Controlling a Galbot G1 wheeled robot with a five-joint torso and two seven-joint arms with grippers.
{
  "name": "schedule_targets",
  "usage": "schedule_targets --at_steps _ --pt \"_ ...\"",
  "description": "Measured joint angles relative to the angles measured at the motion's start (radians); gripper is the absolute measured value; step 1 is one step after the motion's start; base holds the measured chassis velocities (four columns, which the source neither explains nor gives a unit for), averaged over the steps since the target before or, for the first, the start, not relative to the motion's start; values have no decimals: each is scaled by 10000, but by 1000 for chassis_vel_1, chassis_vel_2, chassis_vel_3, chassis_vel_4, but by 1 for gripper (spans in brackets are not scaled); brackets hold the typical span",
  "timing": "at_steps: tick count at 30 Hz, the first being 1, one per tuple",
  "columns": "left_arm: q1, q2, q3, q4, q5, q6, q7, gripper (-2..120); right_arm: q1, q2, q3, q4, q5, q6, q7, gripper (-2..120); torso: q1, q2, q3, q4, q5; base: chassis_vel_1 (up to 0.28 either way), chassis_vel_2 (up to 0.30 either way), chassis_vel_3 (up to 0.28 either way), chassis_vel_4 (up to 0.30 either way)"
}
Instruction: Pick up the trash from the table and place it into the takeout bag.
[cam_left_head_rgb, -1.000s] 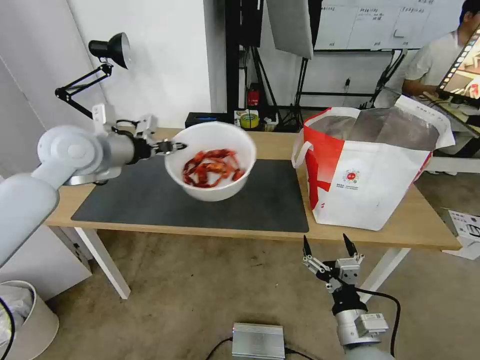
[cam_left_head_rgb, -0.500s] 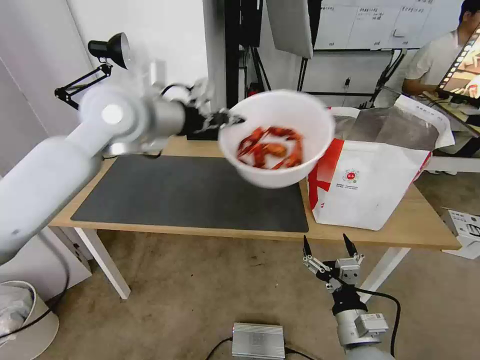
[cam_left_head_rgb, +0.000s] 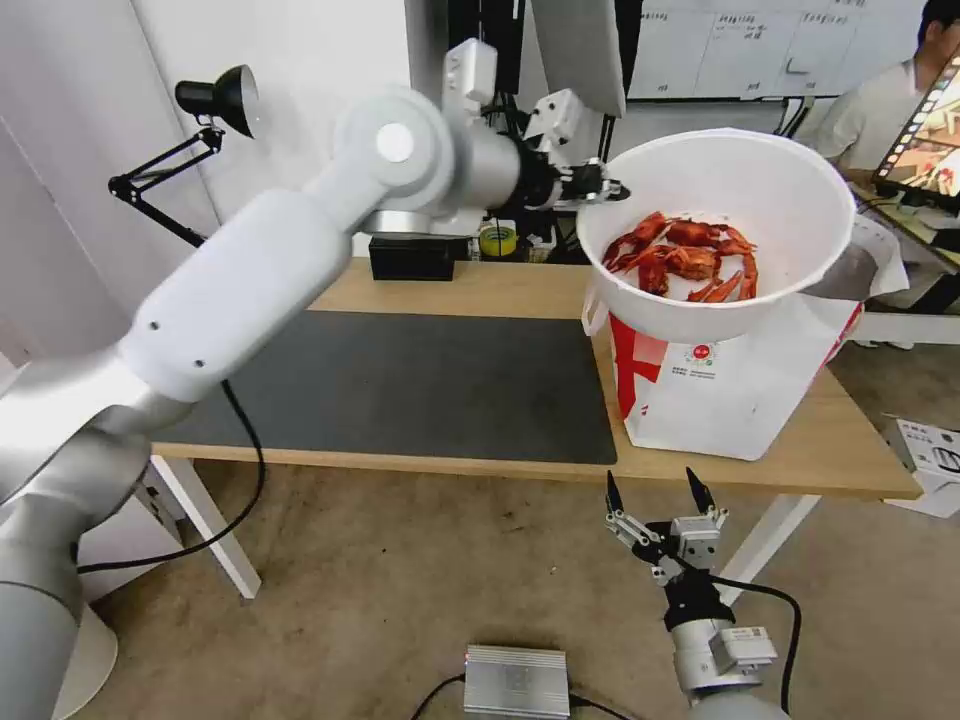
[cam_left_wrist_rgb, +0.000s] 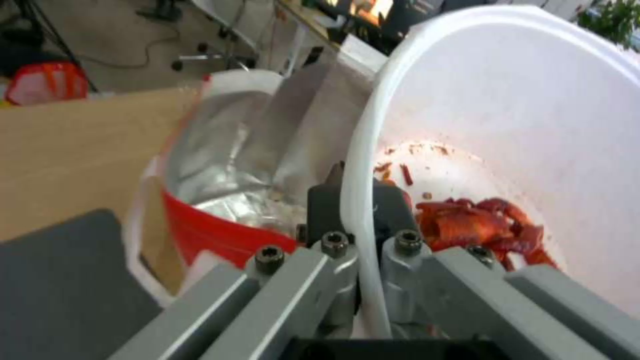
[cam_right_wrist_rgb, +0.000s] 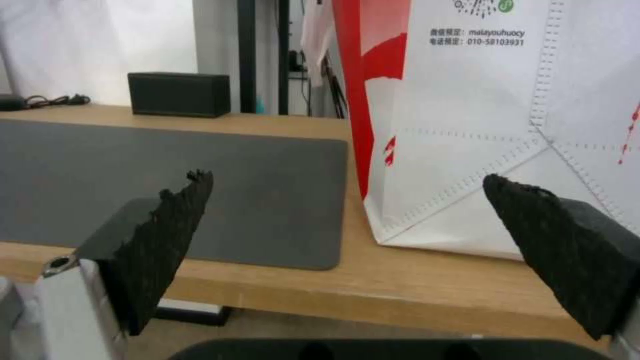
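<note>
From my head camera, my left gripper (cam_left_head_rgb: 600, 188) pinches the left rim of the white bowl (cam_left_head_rgb: 730, 200), holding it aloft over the open mouth of the takeout bag (cam_left_head_rgb: 730, 390) so the red scraps (cam_left_head_rgb: 690, 262) can go inside; the bag stands at the right end of the table (cam_left_head_rgb: 480, 290), beside the dark mat (cam_left_head_rgb: 400, 385). My right gripper (cam_left_head_rgb: 655, 500) waits low in front of the table's edge, spread wide and grasping nothing. From my left wrist, my fingers (cam_left_wrist_rgb: 327, 200) clamp the bowl's thin wall, one inside, one outside, with the bag's silvery lining (cam_left_wrist_rgb: 247, 150) beneath. From my right wrist, my parted pads (cam_right_wrist_rgb: 173, 220) frame the bag's white side (cam_right_wrist_rgb: 507, 125) and a black box (cam_right_wrist_rgb: 179, 94) beyond.
</note>
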Motion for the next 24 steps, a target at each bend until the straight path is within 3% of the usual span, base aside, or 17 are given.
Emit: schedule_targets --at_steps 6,17,24 --pt "-104 -959 49 636 51 -191 -311 0 0 0 0 0 0 0 0 100 0 0 0 0 0 0 0 0 0" --pt "-437 -3273 -154 2765 677 -457 -767 0 0 0 0 0 0 0 0 100 0 1 0 0 1 0 0 0 0" --pt "-450 -3980 -256 3659 1044 -873 -1189 0 0 0 0 0 0 0 0 100 0 0 -1 -2 1 0 0 0 0"
